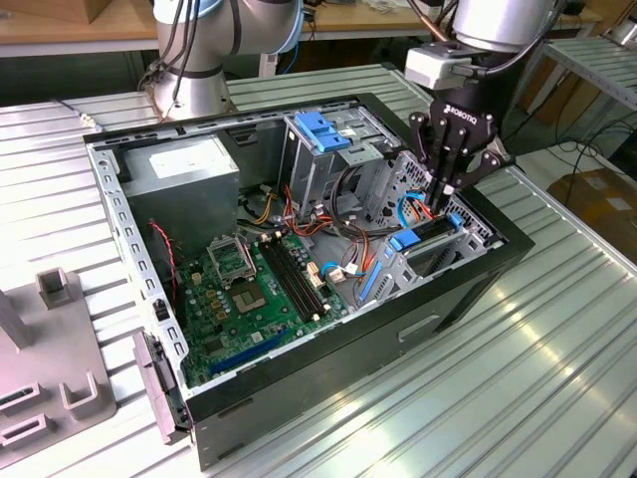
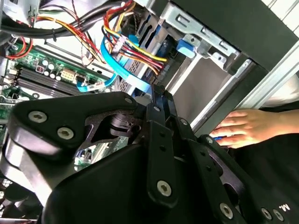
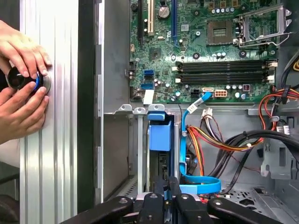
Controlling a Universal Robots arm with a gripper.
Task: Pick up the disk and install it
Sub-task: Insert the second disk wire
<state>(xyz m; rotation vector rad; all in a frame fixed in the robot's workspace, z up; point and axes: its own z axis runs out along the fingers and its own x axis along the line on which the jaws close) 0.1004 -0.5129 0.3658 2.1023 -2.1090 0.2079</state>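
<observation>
The disk [image 1: 428,231] stands on edge in the low drive bay at the front corner of the open computer case [image 1: 328,358], on the exterior view's right. Its blue rails show at both ends. My gripper [image 1: 441,197] reaches straight down from above, its fingers drawn close together and shut on the blue cable beside the disk. In the first wrist view the disk's blue rail [image 3: 160,134] sits in the bay slot just beyond my gripper [image 3: 167,189]. The lower part of the disk is hidden inside the bay.
A tall metal cage with a blue latch [image 1: 320,129], loose cables [image 1: 348,249], the motherboard [image 1: 249,289] and a grey box [image 1: 184,169] fill the case. A person's hands [image 3: 23,88] hold a round black object on the ribbed table [image 1: 557,339] beside the case.
</observation>
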